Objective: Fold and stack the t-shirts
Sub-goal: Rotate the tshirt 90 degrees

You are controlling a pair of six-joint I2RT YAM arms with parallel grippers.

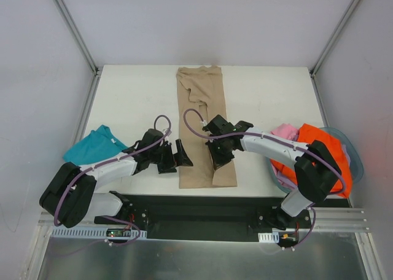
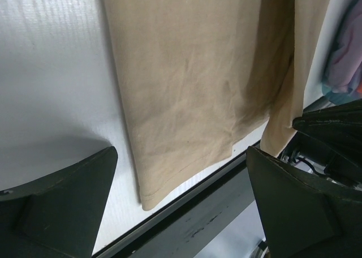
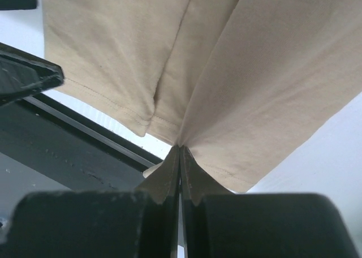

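Folding the tan shirt (image 1: 199, 102)
The right gripper (image 1: 217, 161) clamps its near hem, mid-way along the table (image 1: 135, 102). The left gripper (image 1: 183, 155) gapes just left and likely must grip too before folding far.

White tabletop (image 1: 135, 102), seen from above. A tan t-shirt (image 1: 202, 108), folded into a long narrow strip, lies along the middle and runs from the far edge to the near edge. A teal t-shirt (image 1: 92, 146) lies crumpled at the left edge, near the front corner. A round blue-grey basket (image 1: 358, 157) sits at the right edge, well apart from both.
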